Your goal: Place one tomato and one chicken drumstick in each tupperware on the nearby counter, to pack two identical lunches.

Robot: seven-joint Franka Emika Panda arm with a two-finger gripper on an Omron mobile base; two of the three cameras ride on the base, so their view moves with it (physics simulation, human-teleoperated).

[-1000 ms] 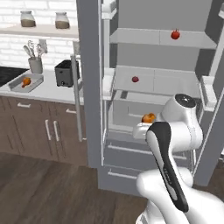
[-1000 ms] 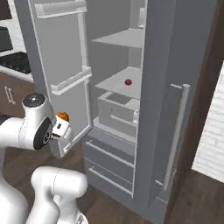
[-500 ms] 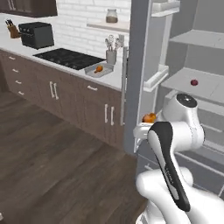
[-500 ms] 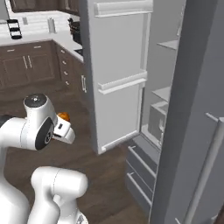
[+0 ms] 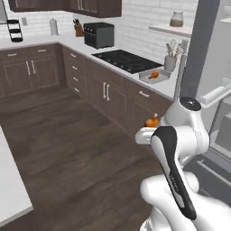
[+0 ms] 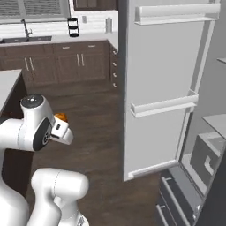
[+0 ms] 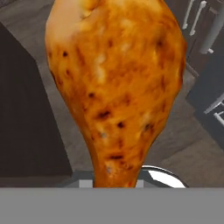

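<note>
Gripper (image 5: 145,133) clamped on a chicken drumstick (image 7: 116,83), carried beside the open fridge door (image 6: 161,84); delivery to a tupperware on the counter (image 5: 135,76) remains, by appearances.

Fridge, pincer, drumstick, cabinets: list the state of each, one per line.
fridge door: swung open, its shelves bare.
pincer: shut on the chicken drumstick.
chicken drumstick: held, off any surface.
tupperware: on the counter, lid off, orange food inside.
cabinet doors: shut.
</note>
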